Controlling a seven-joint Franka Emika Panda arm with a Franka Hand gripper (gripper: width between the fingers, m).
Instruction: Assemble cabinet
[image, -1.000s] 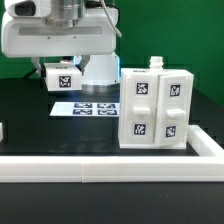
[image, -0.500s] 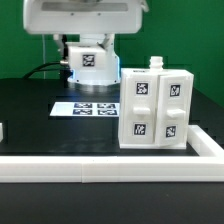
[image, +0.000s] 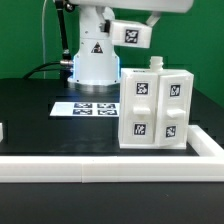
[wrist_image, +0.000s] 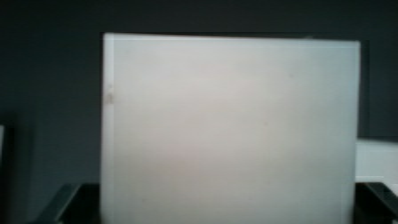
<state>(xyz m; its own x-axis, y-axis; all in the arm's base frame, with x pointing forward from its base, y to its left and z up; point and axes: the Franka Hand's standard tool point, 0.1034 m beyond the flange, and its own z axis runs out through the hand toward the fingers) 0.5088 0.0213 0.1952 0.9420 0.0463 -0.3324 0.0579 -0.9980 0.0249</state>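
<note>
The cabinet body (image: 155, 105), a glossy white box with square tags on its front, stands upright on the black table at the exterior view's right. A small knob sticks up from its top. A white cabinet panel (image: 130, 33) with one tag hangs high above the table, up and to the left of the body. In the wrist view this panel (wrist_image: 222, 110) fills the picture between my dark fingers (wrist_image: 50, 205). My gripper (wrist_image: 222, 208) is shut on it. The gripper itself is mostly cut off at the top of the exterior view.
The marker board (image: 85, 107) lies flat on the table left of the cabinet body. My arm's white base (image: 95, 58) stands behind it. A long low white rail (image: 100, 166) runs along the front and turns back at the right. A small white piece (image: 3, 130) shows at the left edge.
My gripper has risen from in the air above the marker board's left part and swung toward the exterior view's right, carrying the panel up with it. The cabinet body has not moved.
</note>
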